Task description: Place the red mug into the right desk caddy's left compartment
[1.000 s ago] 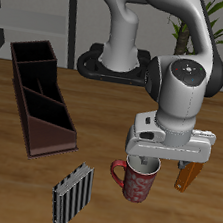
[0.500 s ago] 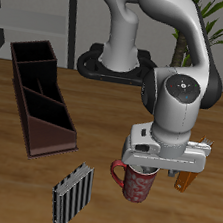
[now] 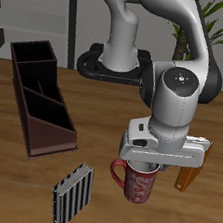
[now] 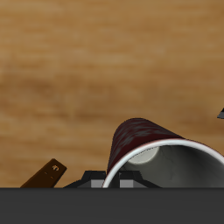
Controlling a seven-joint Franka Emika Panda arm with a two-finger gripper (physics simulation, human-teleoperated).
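Pincer [image 3: 152, 168] sits directly over the red mug [image 3: 136, 183], fingers reaching into or around its rim; whether they are pinching the wall cannot be told. The mug stands upright on the table [image 3: 12, 185] near its front edge, well apart from the right desk caddy [image 3: 41, 95]. Recommended: confirm a firm rim grip, lift vertically, carry level to the left compartment [image 3: 53, 135], clearing the striped grey book [image 3: 72, 195].

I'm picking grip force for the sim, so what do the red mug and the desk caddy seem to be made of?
The red mug looks like glazed ceramic: speckled red outside, smooth grey-white inside in the wrist view. The right desk caddy looks like matte wood or board: flat maroon-brown walls, black inside, though the render leaves this open.
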